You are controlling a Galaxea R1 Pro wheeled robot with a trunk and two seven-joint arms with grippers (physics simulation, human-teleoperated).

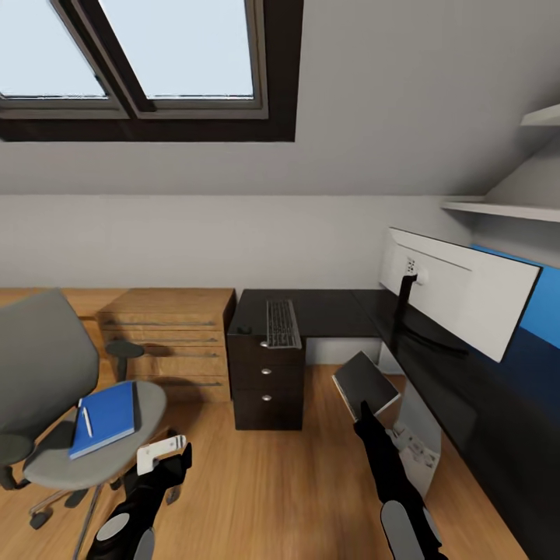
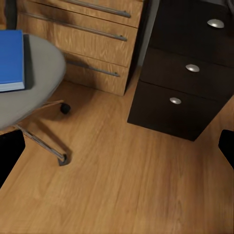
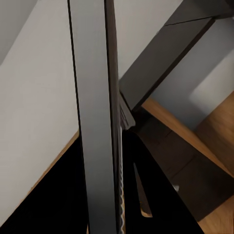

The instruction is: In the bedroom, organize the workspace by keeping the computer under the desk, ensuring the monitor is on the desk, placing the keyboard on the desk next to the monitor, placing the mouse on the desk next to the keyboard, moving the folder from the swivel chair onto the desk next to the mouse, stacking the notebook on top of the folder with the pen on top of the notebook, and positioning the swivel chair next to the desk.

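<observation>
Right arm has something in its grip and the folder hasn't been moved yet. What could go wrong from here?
1. The right gripper pinches the notebook at one edge, tilted above the floor; it could slip out.
2. The pen lies loose on the folder on the swivel chair; lifting the folder may roll it off.
3. The notebook belongs on the folder, so it may reach the desk too early.

swivel chair cut off at left edge
</observation>
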